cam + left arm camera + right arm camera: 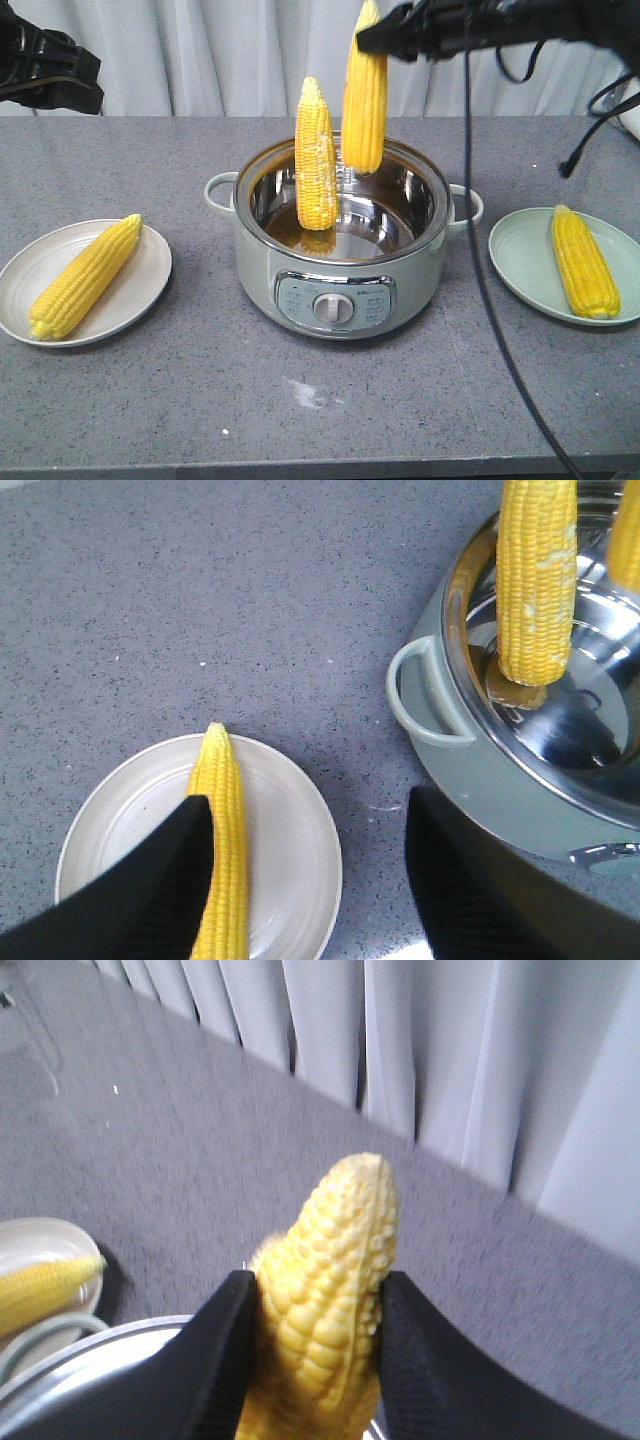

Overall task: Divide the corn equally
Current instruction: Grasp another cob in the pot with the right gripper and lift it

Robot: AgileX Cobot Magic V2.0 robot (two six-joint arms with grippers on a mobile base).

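Surface: grey speckled countertop (200,390); pale pleated curtain (200,50) behind.

Left: the left cob (85,277), evenly yellow, lies on the cream left plate (150,255). The left gripper (305,810) hovers above it, jaws apart and empty.

Centre: steel-lined pot (260,250). The markings on its control panel (335,300) are too small to read. The standing cob (316,155), with whitish patches, stands upright inside. The right gripper (372,38) clamps the held cob (365,95) near its tip, hanging over the pot.

Right: the right cob (584,262) lies on the pale green right plate (520,250).
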